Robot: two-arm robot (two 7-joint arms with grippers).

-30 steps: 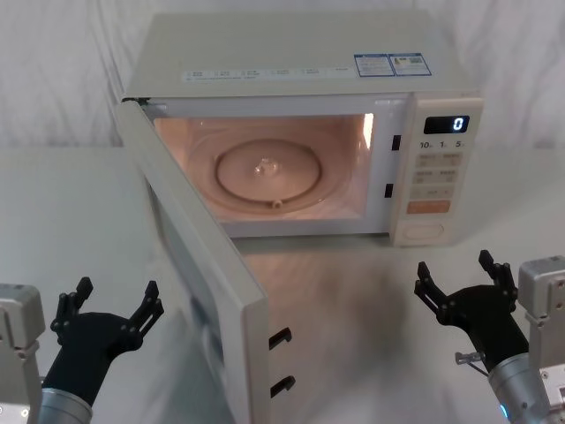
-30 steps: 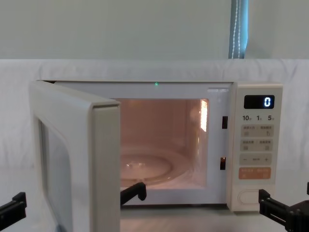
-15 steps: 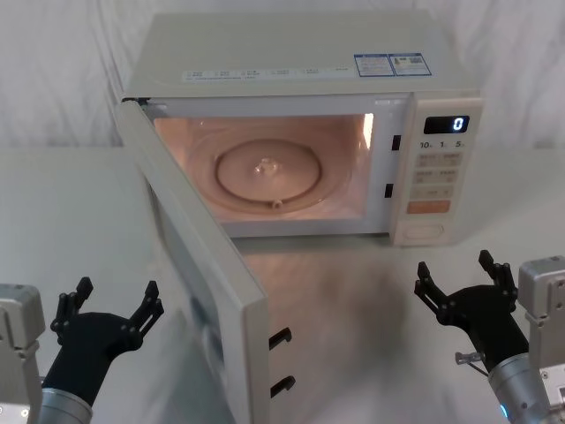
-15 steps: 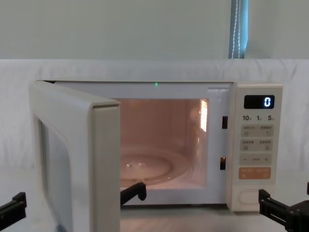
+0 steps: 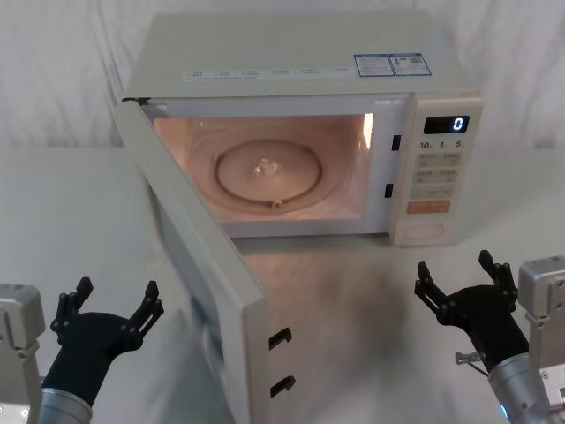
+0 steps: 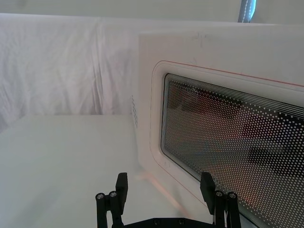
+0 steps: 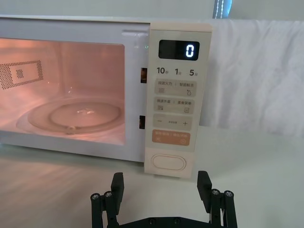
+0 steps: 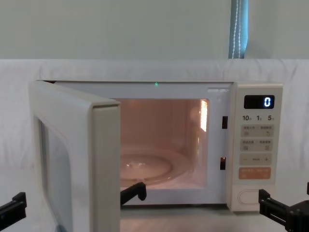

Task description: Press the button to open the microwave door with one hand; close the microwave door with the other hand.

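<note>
L pincer (image 5: 108,300) low at near left of the surface (image 5: 53,221), fingers spread apart, nothing between them, just outside the microwave door (image 5: 190,265) w/o touching it. In the left wrist view the door's dark window faces the pincer close up. R pincer (image 5: 466,278) low at near right, fingers also apart & empty, in front of the control panel (image 5: 439,172), clear of it. Door swung wide on its left hinge, two black latch hooks on its free edge. Microwave (image 5: 300,124) cavity lit pinkish, glass turntable (image 5: 267,172) inside. Button (image 7: 168,162) at panel bottom, below orange key (image 7: 171,137); display reads "0".
</note>
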